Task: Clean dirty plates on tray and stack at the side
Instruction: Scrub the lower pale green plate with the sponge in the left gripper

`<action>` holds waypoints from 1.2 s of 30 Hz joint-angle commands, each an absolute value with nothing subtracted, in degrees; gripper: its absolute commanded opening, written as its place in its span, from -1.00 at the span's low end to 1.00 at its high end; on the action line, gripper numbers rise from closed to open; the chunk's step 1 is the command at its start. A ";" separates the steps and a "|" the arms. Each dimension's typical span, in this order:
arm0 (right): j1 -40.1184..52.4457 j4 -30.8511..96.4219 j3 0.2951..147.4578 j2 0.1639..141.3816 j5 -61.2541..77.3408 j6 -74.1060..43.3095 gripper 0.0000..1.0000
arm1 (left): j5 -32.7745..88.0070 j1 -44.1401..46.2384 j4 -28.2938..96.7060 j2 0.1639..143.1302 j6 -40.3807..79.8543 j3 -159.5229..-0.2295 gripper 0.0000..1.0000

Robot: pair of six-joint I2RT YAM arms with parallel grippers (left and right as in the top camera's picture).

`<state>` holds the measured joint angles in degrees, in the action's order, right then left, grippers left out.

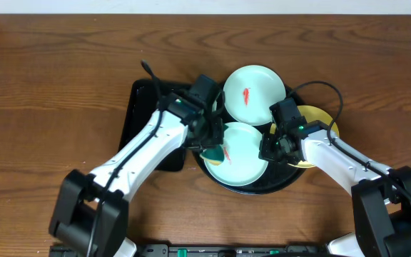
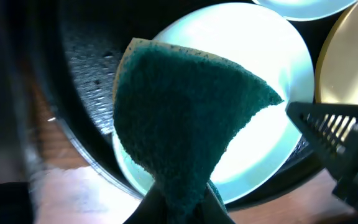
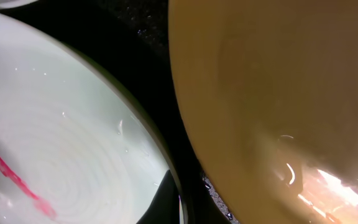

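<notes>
Overhead view of a wooden table with a round black tray right of center, holding all 3 plates. The upper blue-green plate sits at the tray's top edge and carries a red streak running up and down the frame. The lower blue-green plate lies just below it, with a short orange-red smear near its left side. The yellow plate is at the tray's right, mostly hidden under the right arm, and the left wrist view shows a red mark on it at the right edge of that frame. All 3 lie flat and face up; being round, they have no long axis. Judging by this, the job has barely started: every plate shows a smear, and none is stacked beside the tray. The left gripper has its jaws closed on a green sponge, which fans out from the jaws over the lower plate, dark scouring face toward the wrist camera. The right gripper sits at that plate's right rim; its jaws are shut. A rectangular black tray lies to the left, partly under the left arm.
</notes>
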<state>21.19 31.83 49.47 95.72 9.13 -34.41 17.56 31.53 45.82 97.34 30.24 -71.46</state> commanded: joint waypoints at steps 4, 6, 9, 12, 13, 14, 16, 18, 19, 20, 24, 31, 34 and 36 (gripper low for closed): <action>20.69 31.20 49.08 96.33 1.58 -38.48 -0.98 | 22.15 35.33 40.84 104.68 37.43 -72.60 -0.84; 20.69 31.18 49.08 96.33 1.63 -38.48 -0.98 | 23.73 36.58 39.09 106.80 37.95 -72.53 -0.85; 20.69 31.16 49.08 96.33 1.89 -38.48 -0.98 | 23.38 37.89 37.23 109.73 38.81 -72.53 -0.85; 20.69 31.18 49.08 96.33 1.96 -38.44 -0.98 | 23.42 38.52 34.37 113.01 38.87 -72.53 -0.85; 20.69 31.16 49.08 96.33 1.98 -38.04 -0.98 | 23.27 38.57 33.95 113.89 38.83 -72.53 -0.85; 20.69 31.18 49.08 96.33 1.98 -38.04 -0.98 | 22.46 38.54 33.74 114.93 38.52 -72.51 -0.85; 20.69 31.27 49.08 96.33 1.98 -38.04 -0.98 | 18.28 38.52 34.35 116.51 37.15 -72.49 -0.85; 20.69 31.24 49.08 96.33 1.98 -38.04 -0.98 | 10.33 38.54 36.56 117.45 35.51 -72.51 -0.85; 20.69 31.22 49.08 96.33 1.98 -38.04 -0.98 | 5.67 38.52 38.11 117.58 35.00 -72.51 -0.85; 20.69 31.24 49.08 96.33 1.98 -38.04 -0.98 | 1.13 38.41 39.64 117.58 34.17 -72.51 -0.85; 20.67 31.70 49.08 96.33 1.96 -37.17 -0.98 | -12.45 36.82 45.04 117.43 31.29 -72.51 -0.85; 20.67 32.36 49.08 96.33 1.96 -37.19 -0.98 | -15.46 32.36 48.10 117.43 31.38 -72.77 -0.85; 20.67 32.36 49.08 96.33 1.96 -37.19 -0.98 | -10.66 31.46 46.65 117.43 31.53 -72.77 -0.85; 20.67 32.38 49.08 96.33 1.98 -37.19 -0.98 | -0.75 31.29 44.14 117.45 31.53 -72.77 -0.85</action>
<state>21.93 31.48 49.47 95.72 11.73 -36.47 1.23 35.14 45.41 113.51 31.88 -75.81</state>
